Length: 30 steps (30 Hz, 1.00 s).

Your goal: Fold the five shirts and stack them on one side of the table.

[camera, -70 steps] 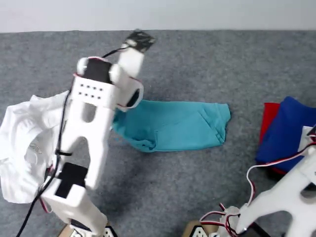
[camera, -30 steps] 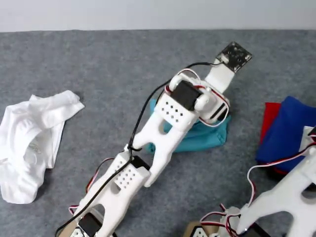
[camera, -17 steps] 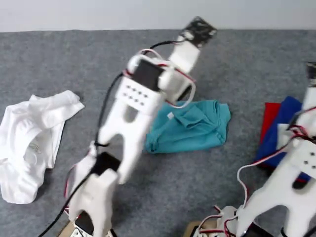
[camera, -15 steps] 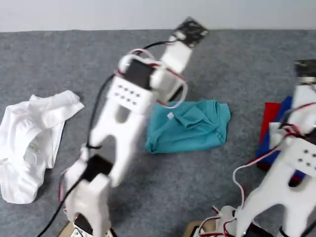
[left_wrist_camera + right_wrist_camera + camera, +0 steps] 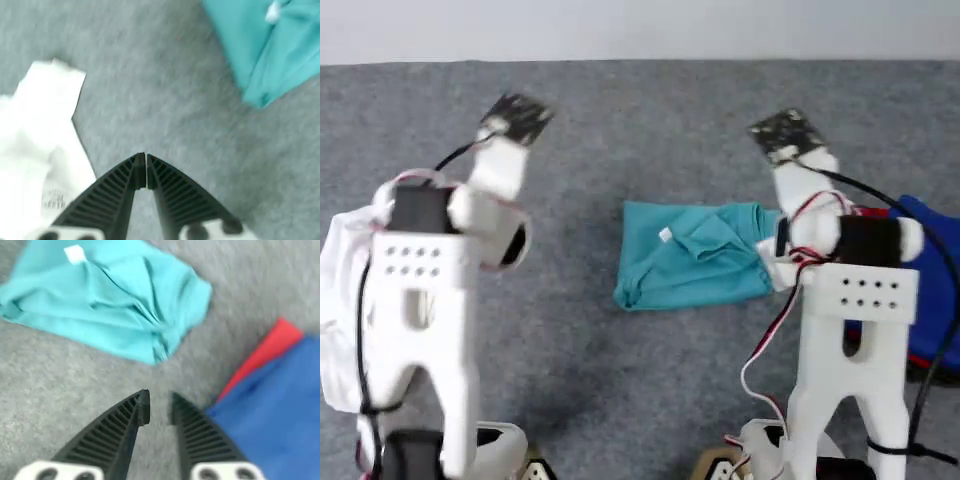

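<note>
Table (image 5: 650, 120): grey felt-like surface under both arms. Five shirts can be counted on it, so by my judgement the job is about half done.
White shirt (image 5: 335, 270): the biggest item, lying crumpled and unfolded at the left side of the table, partly under the left arm. It needs a full fold, then a move across to the pile.
Teal shirt (image 5: 695, 255): in the middle of the table, folded to a compact rectangle with some loose wrinkles and a small white tag showing. It looks ready to go on the pile but lies apart from it.
Blue shirt (image 5: 935, 300): folded, on top of the pile at the right side.
Red shirt (image 5: 270, 352): folded, under the blue one, with only an edge showing.
Black shirt: at the bottom of the pile, with only a dark edge showing.
Right gripper (image 5: 159, 407): jaws a narrow gap apart, holding nothing, over bare table between the teal shirt and the pile.
Left gripper (image 5: 145, 165): jaws together, tips all but touching, holding nothing, over bare table just beside the white shirt.
</note>
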Available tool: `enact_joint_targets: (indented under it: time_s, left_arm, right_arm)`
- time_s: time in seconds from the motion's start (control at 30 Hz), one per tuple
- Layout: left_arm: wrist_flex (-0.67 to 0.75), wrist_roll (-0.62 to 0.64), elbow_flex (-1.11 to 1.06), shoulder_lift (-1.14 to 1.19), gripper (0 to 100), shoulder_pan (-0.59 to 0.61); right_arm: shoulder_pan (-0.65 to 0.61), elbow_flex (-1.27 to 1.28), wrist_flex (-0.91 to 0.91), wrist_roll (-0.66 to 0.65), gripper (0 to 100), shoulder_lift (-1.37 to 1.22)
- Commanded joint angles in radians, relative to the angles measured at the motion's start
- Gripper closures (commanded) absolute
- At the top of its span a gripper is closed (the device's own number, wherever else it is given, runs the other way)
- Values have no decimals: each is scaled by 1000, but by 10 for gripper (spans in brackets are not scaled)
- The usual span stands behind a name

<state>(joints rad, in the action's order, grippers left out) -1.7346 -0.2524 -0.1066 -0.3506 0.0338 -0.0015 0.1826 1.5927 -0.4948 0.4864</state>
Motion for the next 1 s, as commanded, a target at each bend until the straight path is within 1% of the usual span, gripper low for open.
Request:
enact_joint_targets:
  time_s: [0.0, 0.1, 0.17, 0.3, 0.5, 0.67, 0.83, 0.97]
  left_arm:
    - [-20, -55, -108, -146, 995, 66]
    - [-20, -106, -208, -218, 995, 123]
    - [-17, -137, -280, -258, 995, 169]
    - [8, -158, -400, -319, 995, 258]
    - [44, -158, -513, -417, 995, 348]
    - [61, -160, -556, -482, 995, 396]
    - [92, -189, -575, -506, 995, 404]
    - [132, -192, -613, -508, 995, 404]
  right_arm:
    - [-67, 11, -91, -9, 812, 16]
    - [-113, 81, -232, -11, 812, 15]
    - [-153, 110, -269, -43, 812, -5]
    - [-197, 117, -246, -150, 812, -88]
    - [-205, 110, -217, -221, 811, -200]
    - [-257, 21, -168, -216, 811, -275]
    - [-303, -71, -153, -213, 811, -390]
    - [-305, -164, -166, -150, 811, -510]
